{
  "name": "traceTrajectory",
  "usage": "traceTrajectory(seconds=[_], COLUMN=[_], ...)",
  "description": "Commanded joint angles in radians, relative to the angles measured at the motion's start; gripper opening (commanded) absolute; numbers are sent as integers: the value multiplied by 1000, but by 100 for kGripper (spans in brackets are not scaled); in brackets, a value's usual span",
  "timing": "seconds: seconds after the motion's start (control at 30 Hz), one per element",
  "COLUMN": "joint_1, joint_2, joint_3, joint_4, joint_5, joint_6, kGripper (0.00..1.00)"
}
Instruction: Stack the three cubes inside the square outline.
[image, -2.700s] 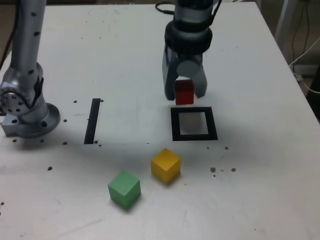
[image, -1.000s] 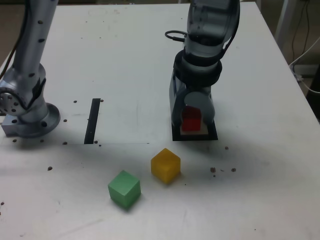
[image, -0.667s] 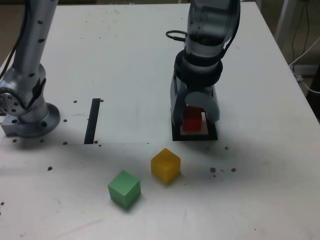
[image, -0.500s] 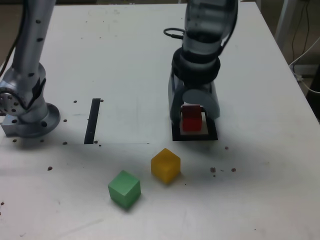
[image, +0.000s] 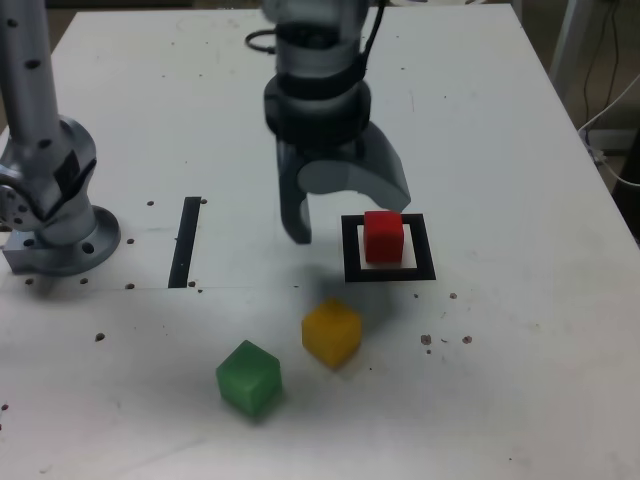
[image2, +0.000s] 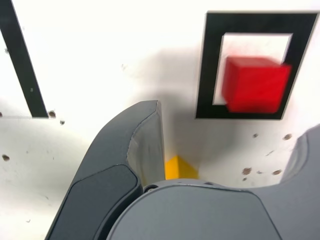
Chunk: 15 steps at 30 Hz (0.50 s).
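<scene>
Exterior view shows the red cube (image: 383, 236) resting alone inside the square outline (image: 350, 262), on its white centre, which makes sense as the base of the stack: it has to sit squarely there so the other two can go on top. The gripper (image: 345, 215) hangs above the table just to the exterior view's left of the outline, jaws spread wide and holding nothing, clear of the red cube. The yellow cube (image: 332, 332) lies on the table in front of the outline, and the green cube (image: 248, 376) a little further toward the exterior view's left and nearer the camera; the two are close but apart. In the wrist view the red cube (image2: 255, 84) sits slightly off-centre in the outline (image2: 204, 65), and a corner of the yellow cube (image2: 180, 168) peeks out beside the gripper's finger (image2: 145, 145), so yellow is probably the next pick. Compared with a second ago, the jaws have released the red cube, lifted and swung away to the exterior view's left; yellow and green have not moved.
</scene>
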Motion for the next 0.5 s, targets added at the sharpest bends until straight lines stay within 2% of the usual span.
traceTrajectory(seconds=[0.0, 0.23, 0.47], joint_1=[-26, -111, -124], joint_2=[-18, 16, 99], joint_3=[10, -19, -39], joint_4=[-14, -20, -22], joint_5=[-9, -48, -89], joint_6=[-20, -124, -178], kGripper=[100, 100, 99])
